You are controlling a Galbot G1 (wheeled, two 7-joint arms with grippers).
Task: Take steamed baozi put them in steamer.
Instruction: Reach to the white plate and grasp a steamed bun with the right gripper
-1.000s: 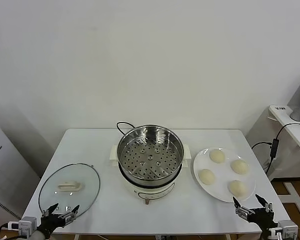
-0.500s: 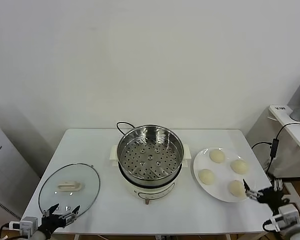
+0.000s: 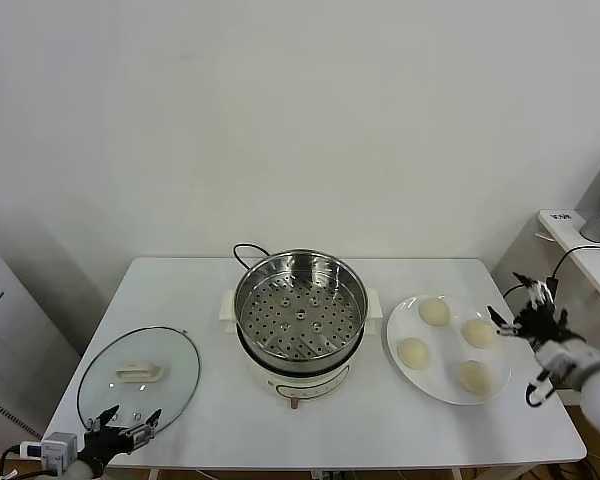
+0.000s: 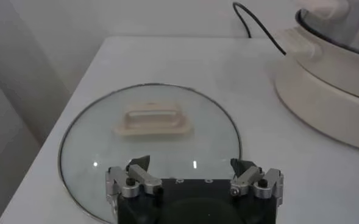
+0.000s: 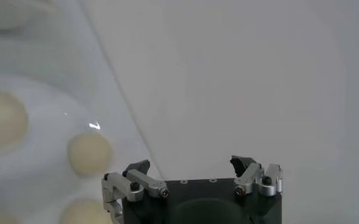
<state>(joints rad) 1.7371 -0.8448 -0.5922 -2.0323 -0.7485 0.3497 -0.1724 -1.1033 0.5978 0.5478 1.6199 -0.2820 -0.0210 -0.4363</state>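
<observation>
Cream-coloured steamed baozi [image 3: 448, 343], four of them, sat on a flat white plate [image 3: 398, 322] on the right side of the white table [image 3: 200, 290]. None of them touched each other. Just to the left of the plate stood the steamer [image 3: 300, 310], a shiny metal basket with holes in its bottom, on a cream cooker base. It had no buns in it. A black cord [image 3: 245, 250] curled behind it.

The right gripper [image 3: 525, 318] was raised above the right edge of the plate, beside the bun on that side, with its fingers spread wide and nothing between them. The left gripper [image 3: 120, 428] waited low at the front left corner of the table, fingers also spread and holding nothing, just in front of the round glass lid [image 3: 140, 375].
</observation>
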